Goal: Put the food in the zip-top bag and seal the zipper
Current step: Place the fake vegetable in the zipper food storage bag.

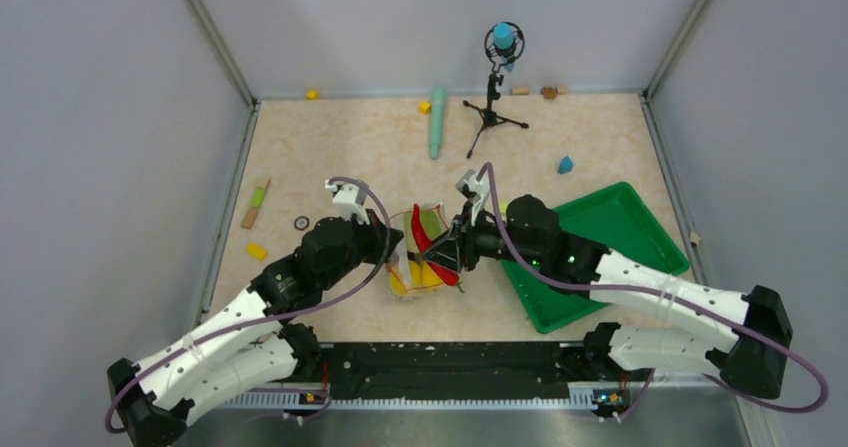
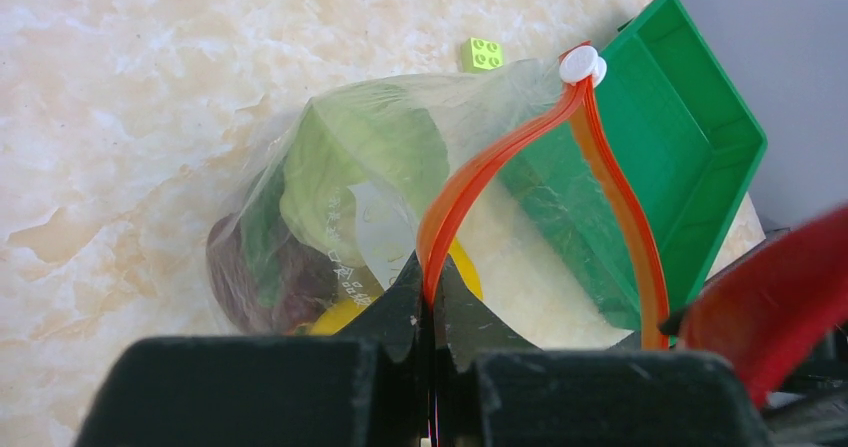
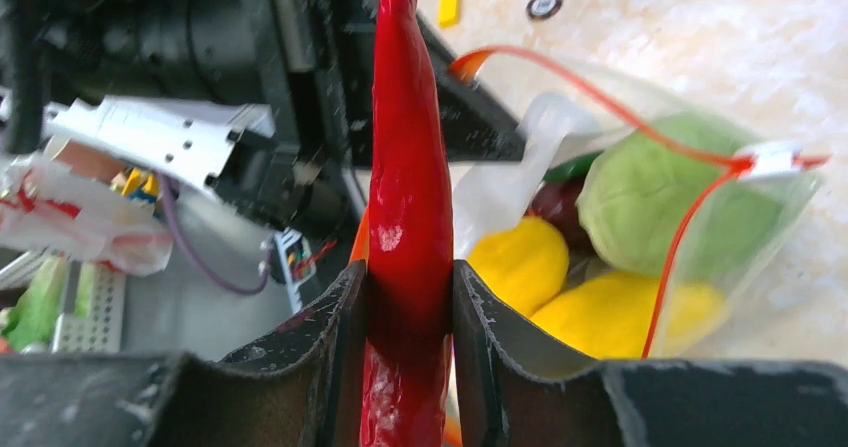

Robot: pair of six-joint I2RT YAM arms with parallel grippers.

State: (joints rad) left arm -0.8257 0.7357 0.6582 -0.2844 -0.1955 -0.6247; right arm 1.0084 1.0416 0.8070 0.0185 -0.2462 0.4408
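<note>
Red with a green stem: clamped the red chili (image 3: 405, 217) upright between the right gripper's (image 3: 408, 277) partly parted jaws, at the zip-top bag's (image 2: 350, 167) gaping mouth at mid-table, just left of the green tray (image 2: 700, 137). Nipped the zipper's (image 2: 480, 177) near strip in the fully closed left gripper (image 2: 430, 297). Found yellow pieces (image 3: 610, 312), the green leafy ball (image 3: 650, 187) and the dark red round piece (image 2: 255, 277) inside.

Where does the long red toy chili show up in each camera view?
Top external: the long red toy chili sits at centre, overlapping the clear plastic zip-top bag.
Left wrist: a blurred red shape at the lower right edge.
Right wrist: upright at centre, clamped in the right gripper.
Shared landmark: the bag, in all three.
</note>
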